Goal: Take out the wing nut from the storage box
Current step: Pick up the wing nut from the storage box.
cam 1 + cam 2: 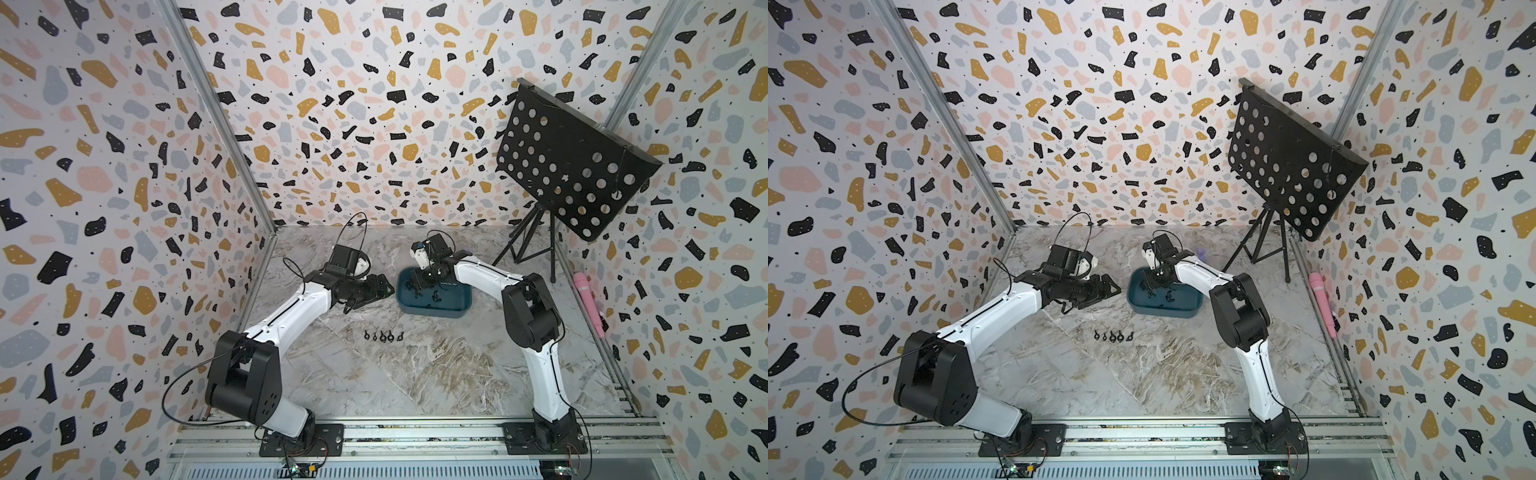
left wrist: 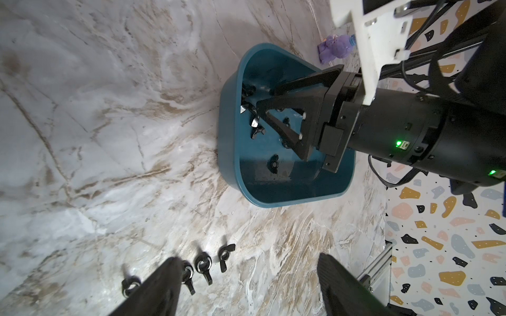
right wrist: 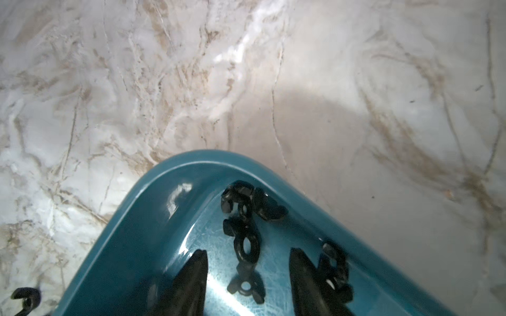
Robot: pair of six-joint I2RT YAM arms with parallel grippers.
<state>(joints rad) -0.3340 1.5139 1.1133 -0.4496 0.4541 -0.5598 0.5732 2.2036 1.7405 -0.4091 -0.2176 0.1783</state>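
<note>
On the marble-print tabletop [image 1: 415,374], closed in by terrazzo-print walls [image 1: 104,166], both top views show a black perforated music stand [image 1: 569,162] at far right; a pink cylinder [image 1: 588,303] by the right wall; a row of five nuts [image 1: 383,336] lying mid-table; storage box [image 1: 436,311] beyond that row, right of centre; right gripper [image 1: 424,282] dipped into its left end; left gripper [image 1: 384,289] just beside the box, apart from it.

L wrist view: left gripper [image 2: 249,258] jaws wide, holding nothing, above the row of five nuts [image 2: 202,265]; storage box [image 2: 230,142] w/ loose nuts on its floor; right gripper [image 2: 267,97] reaching in; purple toy [image 2: 335,49] beyond the box.

R wrist view: right gripper [image 3: 247,253] jaws partly apart, gripping nothing; one wing nut [image 3: 246,288] flat on the box floor between the fingers [image 3: 191,279], touching neither; more nuts ahead, toward the rounded corner of the storage box [image 3: 137,232].
</note>
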